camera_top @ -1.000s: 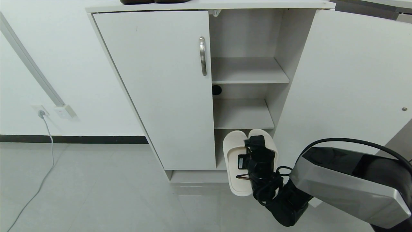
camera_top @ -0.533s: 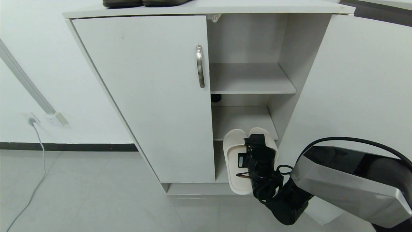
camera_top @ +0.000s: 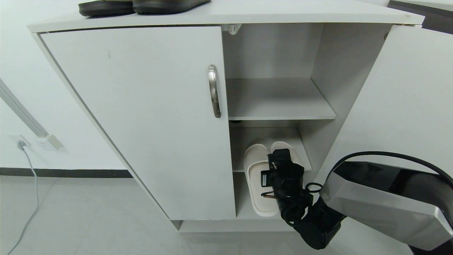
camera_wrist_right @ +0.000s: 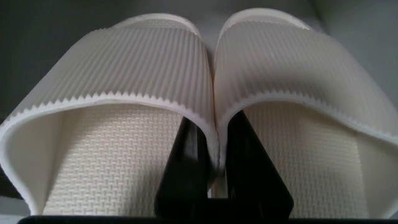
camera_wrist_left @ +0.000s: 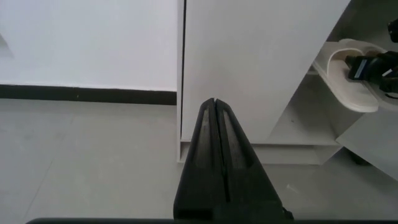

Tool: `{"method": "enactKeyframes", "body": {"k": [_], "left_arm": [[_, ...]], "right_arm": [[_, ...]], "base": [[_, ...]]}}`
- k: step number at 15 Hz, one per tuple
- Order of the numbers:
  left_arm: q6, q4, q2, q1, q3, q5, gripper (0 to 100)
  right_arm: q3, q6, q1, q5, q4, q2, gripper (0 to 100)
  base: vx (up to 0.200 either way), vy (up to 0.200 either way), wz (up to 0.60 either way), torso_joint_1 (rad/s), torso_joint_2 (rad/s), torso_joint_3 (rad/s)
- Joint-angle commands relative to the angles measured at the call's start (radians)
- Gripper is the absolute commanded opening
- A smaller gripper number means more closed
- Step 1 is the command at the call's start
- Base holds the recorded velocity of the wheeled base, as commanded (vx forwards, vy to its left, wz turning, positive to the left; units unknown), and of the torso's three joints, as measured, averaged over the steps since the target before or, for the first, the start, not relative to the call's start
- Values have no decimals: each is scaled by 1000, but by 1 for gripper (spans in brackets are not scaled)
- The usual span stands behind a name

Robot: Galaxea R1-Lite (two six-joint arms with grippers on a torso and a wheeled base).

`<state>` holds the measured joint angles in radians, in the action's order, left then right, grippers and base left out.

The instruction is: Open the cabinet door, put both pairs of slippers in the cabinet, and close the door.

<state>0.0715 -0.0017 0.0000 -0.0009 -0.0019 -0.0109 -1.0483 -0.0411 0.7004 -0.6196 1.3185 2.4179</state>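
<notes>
Moved: white slippers (camera_top: 257, 184), carried by the right gripper (camera_top: 280, 159) nearer the cabinet (camera_top: 226, 16). Their toes overlapped the lower shelf (camera_top: 263, 136) in the head view, where before they sat at its front edge. The head camera had also shifted closer.

Right gripper: fingers (camera_wrist_right: 189, 171) clamped on the adjoining inner edges of both white slippers, one finger inside each. Toes pointed away beyond the fingertips, toward the open right half.

Left gripper (camera_wrist_left: 215, 111): fingers pressed together, holding nothing. The closed left door (camera_wrist_left: 249, 62) stood beyond their tips.

Right door (camera_top: 407, 99): swung open, beside the right fingers.

Dark slippers (camera_top: 141, 5): on the cabinet top, well above the fingers.

Upper shelf (camera_top: 279, 101): above the held pair.
</notes>
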Motion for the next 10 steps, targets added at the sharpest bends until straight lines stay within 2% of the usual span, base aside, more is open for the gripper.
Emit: {"method": "enactKeyframes", "body": {"k": [1, 10], "left_arm": [[1, 0, 2, -1, -1, 0, 0], [-1, 0, 2, 1, 0, -3, 0]], "right_arm": [[-22, 15, -2, 14, -2, 3, 0], [-372, 18, -76, 41, -259, 107, 0]], "base": [[0, 0, 0, 0, 0, 0], [0, 0, 0, 0, 0, 0]]}}
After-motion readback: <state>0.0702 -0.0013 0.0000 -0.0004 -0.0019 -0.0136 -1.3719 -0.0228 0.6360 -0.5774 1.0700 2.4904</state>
